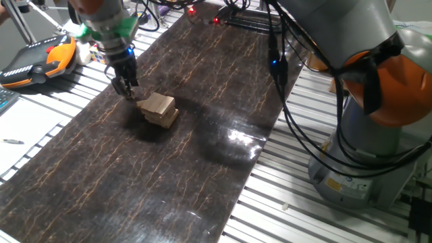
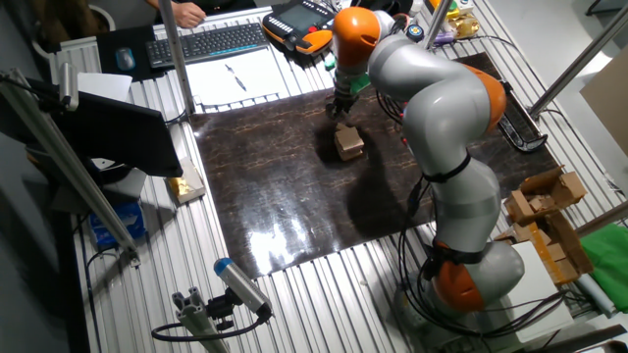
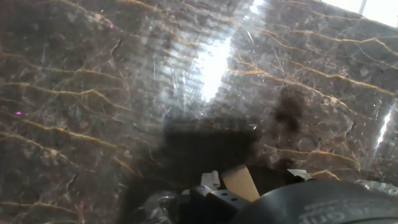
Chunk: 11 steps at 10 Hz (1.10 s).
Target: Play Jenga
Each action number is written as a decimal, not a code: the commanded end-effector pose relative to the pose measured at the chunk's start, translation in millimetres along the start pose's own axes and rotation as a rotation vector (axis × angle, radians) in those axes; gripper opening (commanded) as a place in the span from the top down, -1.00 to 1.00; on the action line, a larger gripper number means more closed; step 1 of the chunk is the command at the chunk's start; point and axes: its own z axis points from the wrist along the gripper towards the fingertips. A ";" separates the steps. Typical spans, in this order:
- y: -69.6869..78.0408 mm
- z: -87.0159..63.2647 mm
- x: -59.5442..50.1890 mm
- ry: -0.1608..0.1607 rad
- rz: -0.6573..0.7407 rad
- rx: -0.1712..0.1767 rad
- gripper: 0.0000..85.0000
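Beside the Jenga (image 1: pixel 159 109) stack's upper-left corner, on the dark marble-patterned mat (image 1: pixel 101 175), the gripper (image 1: pixel 125 86) points down, fingers part open, just above and short of a top block's end; whether it holds anything is unclear.

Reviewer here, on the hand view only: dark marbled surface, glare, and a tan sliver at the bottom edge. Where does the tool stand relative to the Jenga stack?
Observer: The tool is low, at the upper left side of the Jenga stack in one fixed view.
Operator: Is the stack tidy?
Observer: No, its layers sit skewed, the top blocks turned against the lower ones.
Operator: Anything else near it on the mat?
Observer: Nothing; the dark mat around the stack is bare in the other fixed view.
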 end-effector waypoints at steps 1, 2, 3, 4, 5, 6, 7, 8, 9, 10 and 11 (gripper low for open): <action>1.0 1.5 -0.1 -0.001 -0.001 0.007 -0.34; 1.8 4.6 -0.5 0.002 -0.002 0.011 -0.34; 1.9 10.0 -1.0 0.004 -0.005 0.008 -0.34; 2.3 15.0 -2.4 -0.004 -0.010 0.015 -0.34; 2.5 19.2 -3.9 -0.013 -0.011 0.020 -0.34; 2.3 22.1 -5.1 -0.017 -0.011 0.021 -0.35; 1.9 24.8 -6.1 -0.018 -0.016 0.024 -0.36; 2.6 27.7 -6.4 -0.016 -0.016 0.024 -0.36; 4.2 31.5 -6.1 -0.016 -0.016 0.033 -0.36; 4.1 35.4 -6.0 -0.019 -0.019 0.034 -0.36; 2.0 38.7 -6.4 -0.015 -0.030 0.034 -0.36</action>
